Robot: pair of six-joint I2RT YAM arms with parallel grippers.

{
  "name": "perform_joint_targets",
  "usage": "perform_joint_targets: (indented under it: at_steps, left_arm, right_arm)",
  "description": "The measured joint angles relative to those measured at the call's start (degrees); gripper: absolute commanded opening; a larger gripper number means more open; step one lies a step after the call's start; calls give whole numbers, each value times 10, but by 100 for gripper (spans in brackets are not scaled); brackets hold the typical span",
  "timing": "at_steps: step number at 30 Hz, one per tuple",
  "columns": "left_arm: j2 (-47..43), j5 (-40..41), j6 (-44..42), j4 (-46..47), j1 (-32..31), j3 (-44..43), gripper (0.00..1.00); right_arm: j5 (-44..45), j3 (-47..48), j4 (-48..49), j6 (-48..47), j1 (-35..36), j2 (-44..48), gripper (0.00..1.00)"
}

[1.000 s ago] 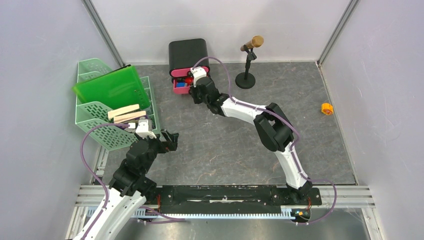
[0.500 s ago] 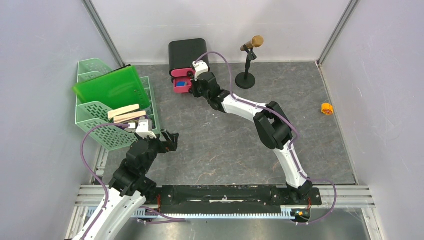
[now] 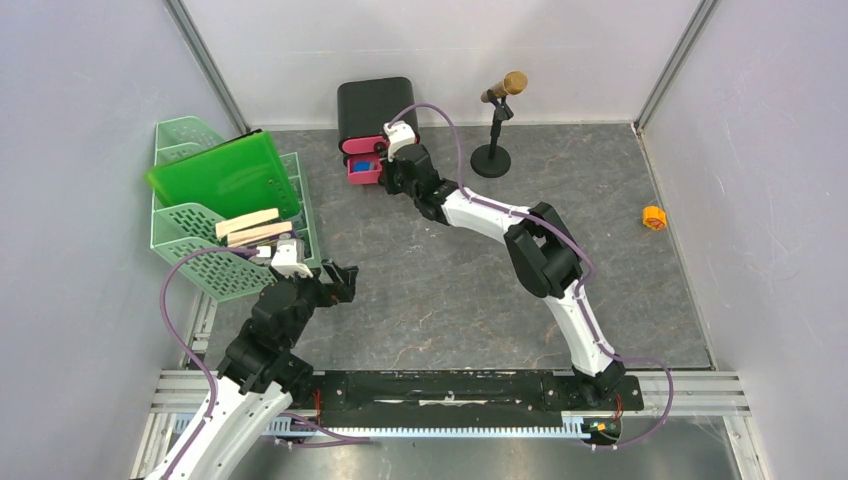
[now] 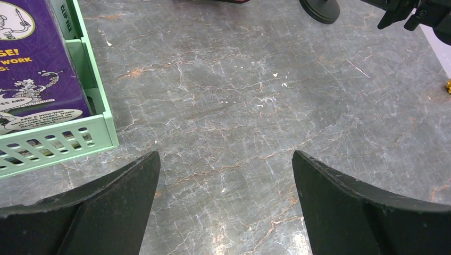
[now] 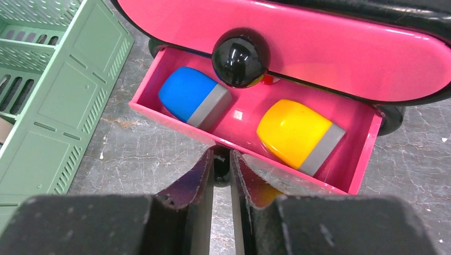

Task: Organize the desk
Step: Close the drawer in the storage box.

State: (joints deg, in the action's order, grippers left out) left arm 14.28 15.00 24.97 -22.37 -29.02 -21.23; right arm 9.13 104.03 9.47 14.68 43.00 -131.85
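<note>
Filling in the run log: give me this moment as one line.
left gripper: open, empty, above desk | right gripper: shut on lower drawer knob | lower drawer: open, blue item and yellow item inside

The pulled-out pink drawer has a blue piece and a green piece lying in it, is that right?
Not quite. The pulled-out pink drawer holds a blue piece and a yellow piece, not a green one; the right wrist view shows it.

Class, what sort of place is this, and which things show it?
Probably a robot test cell staged as an office: left arm and right arm bolted at a walled-in marbled desk bearing a mint-green tiered tray and a stand microphone.
</note>
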Motion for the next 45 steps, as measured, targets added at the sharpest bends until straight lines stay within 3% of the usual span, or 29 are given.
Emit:
perform_joint_targets:
  at_steps: [16, 23, 31, 35, 40, 45]
  left_arm:
    - [0, 1, 0, 0, -1, 0, 100]
    - [0, 2, 0, 0, -4, 0, 100]
    - [0, 6, 0, 0, -7, 0, 100]
    - [0, 10, 0, 0, -7, 0, 100]
    - [0, 13, 0, 0, -7, 0, 100]
    - [0, 14, 0, 0, -7, 0, 100]
  right_arm:
    - [-26, -150, 35, 5, -4, 98, 24]
    - [-52, -149, 33, 19, -4, 95, 41]
    - [-62, -85, 28, 31, -4, 27, 46]
    - [-60, -52, 22, 37, -4, -3, 43]
    - [-43, -8, 15, 43, -7, -32, 26]
    - [-23, 31, 14, 46, -12, -60, 22]
